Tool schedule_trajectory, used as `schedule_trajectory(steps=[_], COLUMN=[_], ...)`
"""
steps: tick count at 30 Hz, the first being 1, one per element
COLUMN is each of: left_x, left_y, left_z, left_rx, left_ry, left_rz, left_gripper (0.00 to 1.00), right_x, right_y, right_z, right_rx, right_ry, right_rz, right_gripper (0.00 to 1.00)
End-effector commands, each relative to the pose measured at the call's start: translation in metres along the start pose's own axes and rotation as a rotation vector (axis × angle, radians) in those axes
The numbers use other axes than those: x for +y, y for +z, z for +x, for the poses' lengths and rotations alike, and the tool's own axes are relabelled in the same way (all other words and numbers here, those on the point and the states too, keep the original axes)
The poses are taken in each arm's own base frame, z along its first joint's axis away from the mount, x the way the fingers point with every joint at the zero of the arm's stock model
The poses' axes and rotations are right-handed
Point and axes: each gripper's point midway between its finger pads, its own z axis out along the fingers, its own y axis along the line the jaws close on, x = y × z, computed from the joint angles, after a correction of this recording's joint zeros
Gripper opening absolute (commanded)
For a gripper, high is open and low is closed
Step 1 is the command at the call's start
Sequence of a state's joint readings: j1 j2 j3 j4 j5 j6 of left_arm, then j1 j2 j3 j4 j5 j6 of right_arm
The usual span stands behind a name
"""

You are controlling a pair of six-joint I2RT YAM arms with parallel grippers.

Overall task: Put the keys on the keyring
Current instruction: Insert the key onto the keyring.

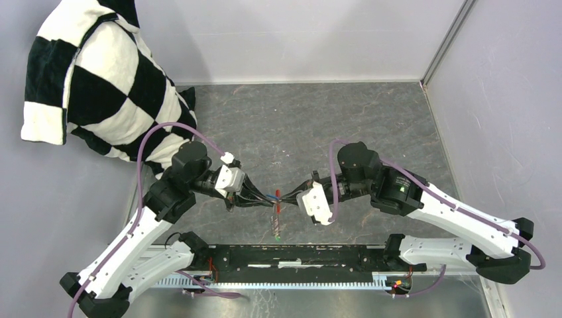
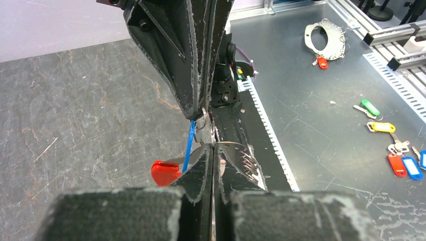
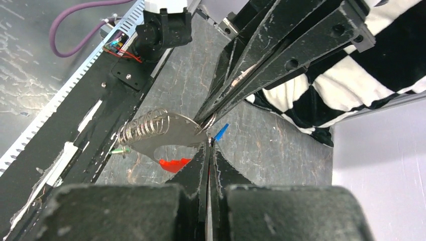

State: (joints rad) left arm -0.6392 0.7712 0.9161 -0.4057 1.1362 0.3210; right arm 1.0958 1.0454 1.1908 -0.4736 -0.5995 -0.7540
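Observation:
Both grippers meet above the grey mat. The keyring point(image 1: 278, 211) hangs between them: a red tag point(image 2: 165, 173), a grey metal strap with a coil point(image 3: 150, 129) and a thin ring point(image 2: 203, 119). My left gripper point(image 2: 213, 147) is shut on the strap's flat metal end. My right gripper point(image 3: 208, 143) is shut at the end of the blue key point(image 3: 221, 131), right against the ring. In the left wrist view the blue key point(image 2: 189, 145) shows edge-on, hanging from the right gripper's tips. A green key point(image 3: 118, 149) dangles at the strap's far end, also seen as the green key point(image 1: 278, 236) from above.
A black-and-white checkered cloth point(image 1: 99, 86) lies at the back left, close to the left arm. The black base rail point(image 1: 298, 255) runs along the near edge. Spare coloured key tags point(image 2: 397, 160) and a white holder point(image 2: 324, 35) lie on the metal sheet beyond the rail. Walls enclose the mat.

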Motion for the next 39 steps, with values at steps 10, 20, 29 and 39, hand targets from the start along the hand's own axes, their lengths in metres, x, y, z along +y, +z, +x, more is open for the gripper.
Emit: schedule_trajectory(steps=[10,20,29,39], left_x=[-0.008,-0.008,-0.009,-0.010], left_y=[-0.003,-0.003,-0.004,-0.004], left_z=[-0.019,-0.017,-0.017,-0.015], left_rx=[-0.032,-0.028,-0.027,-0.020], left_ry=[0.088,0.087,0.093,0.091], left_rz=[0.029,0.031,0.032,0.031], left_gripper=[0.02,0.02,0.02,0.02], right_x=[-0.003,-0.006,-0.006,-0.005], right_y=[-0.002,-0.001,0.002,0.005], right_z=[-0.012,-0.017,-0.022,-0.026], right_rx=[0.017,0.007,-0.008,-0.016], right_ry=[-0.073,-0.080,-0.081,-0.087], right_rz=[0.000,0.008,0.001,-0.013], right_gripper=[0.00,0.00,0.00,0.00])
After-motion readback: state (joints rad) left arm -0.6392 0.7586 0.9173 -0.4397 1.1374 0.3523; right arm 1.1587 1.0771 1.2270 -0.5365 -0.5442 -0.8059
